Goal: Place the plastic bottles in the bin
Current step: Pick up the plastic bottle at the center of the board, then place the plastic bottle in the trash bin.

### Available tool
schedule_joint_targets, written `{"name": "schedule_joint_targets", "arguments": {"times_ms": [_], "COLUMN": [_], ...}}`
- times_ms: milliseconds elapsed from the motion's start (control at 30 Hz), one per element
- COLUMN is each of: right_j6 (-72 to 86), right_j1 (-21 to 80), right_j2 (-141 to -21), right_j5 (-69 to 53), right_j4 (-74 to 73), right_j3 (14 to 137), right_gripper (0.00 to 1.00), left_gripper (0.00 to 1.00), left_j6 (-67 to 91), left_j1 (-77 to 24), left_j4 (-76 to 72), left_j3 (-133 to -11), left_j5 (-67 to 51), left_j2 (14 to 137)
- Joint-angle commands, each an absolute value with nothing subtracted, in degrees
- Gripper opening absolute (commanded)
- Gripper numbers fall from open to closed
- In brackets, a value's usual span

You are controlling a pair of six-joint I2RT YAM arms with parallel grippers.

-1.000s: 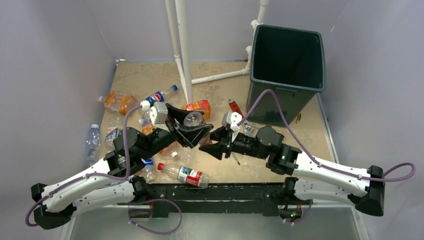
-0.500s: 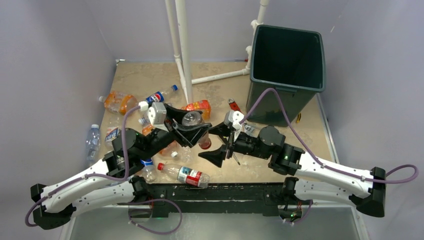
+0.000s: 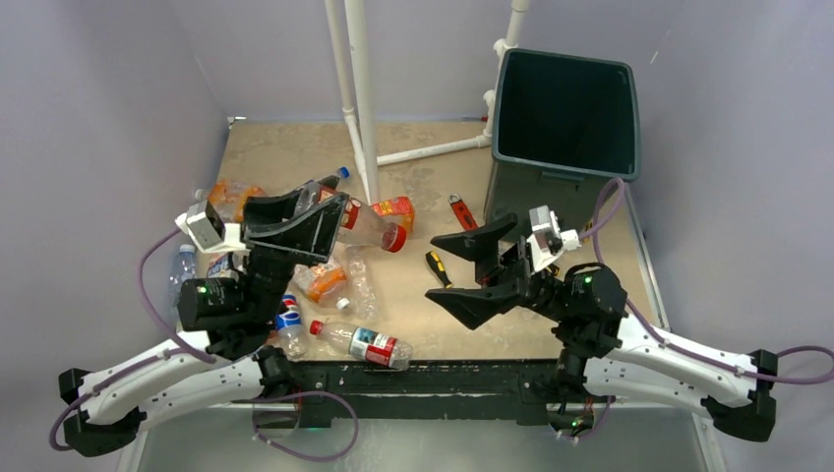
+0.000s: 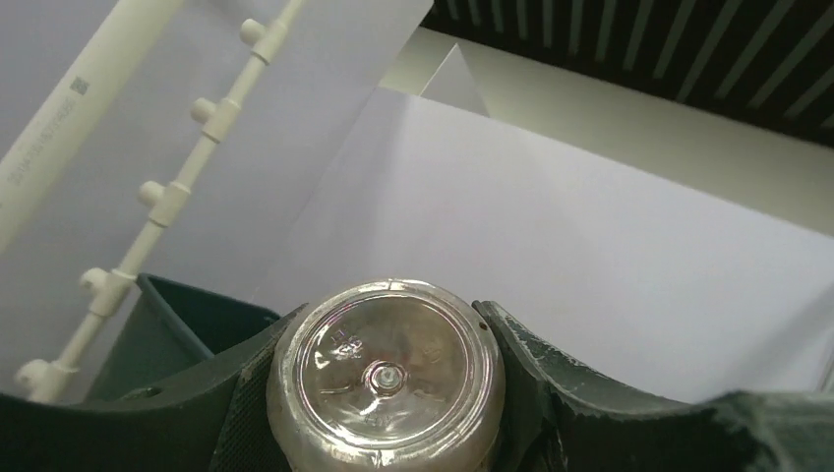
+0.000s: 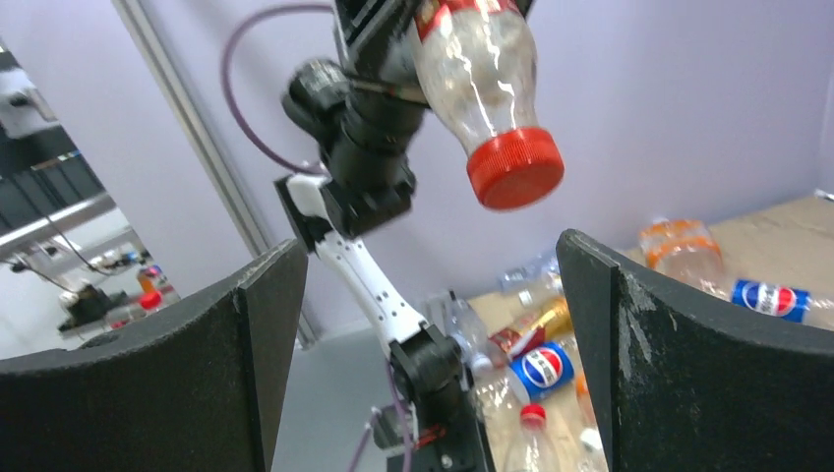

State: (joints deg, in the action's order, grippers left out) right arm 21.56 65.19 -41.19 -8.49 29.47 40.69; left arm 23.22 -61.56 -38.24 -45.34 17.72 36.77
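Observation:
My left gripper [image 3: 334,221] is shut on a clear plastic bottle [image 3: 374,229] with a red cap, held in the air over the table's left middle with the cap pointing right. In the left wrist view the bottle's round base [image 4: 386,383] fills the space between the fingers of the left gripper [image 4: 386,398]. My right gripper [image 3: 462,272] stands wide open a short way right of the cap, holding nothing. The right wrist view shows the held bottle [image 5: 479,79] above and beyond the right gripper [image 5: 433,364]. The dark green bin [image 3: 562,175] stands at the back right.
Several more bottles lie at the left: a red-labelled one [image 3: 365,344] near the front edge, a Pepsi one [image 3: 287,319], orange ones [image 3: 232,197], a clear one [image 3: 183,270]. A red-handled wrench [image 3: 461,210] and a screwdriver [image 3: 438,266] lie near the bin. White pipes [image 3: 360,98] rise behind.
The right gripper opened wide and drew back to the right, away from the bottle. The left arm pulled back and left, raising the bottle and turning it cap-right.

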Motion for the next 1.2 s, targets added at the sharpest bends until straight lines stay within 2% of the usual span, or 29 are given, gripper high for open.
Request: {"name": "schedule_joint_targets", "arguments": {"times_ms": [0,200,633,867,1167], "right_j6": [27.0,29.2,33.8,33.1,33.8], "right_j1": [65.0,65.0,65.0,65.0,65.0], "right_j2": [-45.5,-53.6,-57.2,-59.0,-62.0], "right_j5": [-7.0,-7.8,-3.5,-8.2,-6.5], "right_j4": [50.9,60.5,68.9,68.9,67.9], "right_j3": [39.2,42.7,40.1,42.6,44.8], "right_gripper": [0.98,0.99,0.99,0.94,0.88], "left_gripper": [0.0,0.0,0.0,0.0,0.0], "left_j6": [37.3,45.2,47.1,46.2,46.0], "left_j1": [-61.6,-61.6,-61.6,-61.6,-61.6], "left_j4": [-57.8,-67.5,-66.9,-68.4,-69.3], "left_j3": [-40.4,-37.4,-37.7,-36.8,-35.8], "left_j5": [21.7,20.8,21.0,20.7,20.9], "left_j2": [38.8,40.6,42.3,41.9,41.9]}}
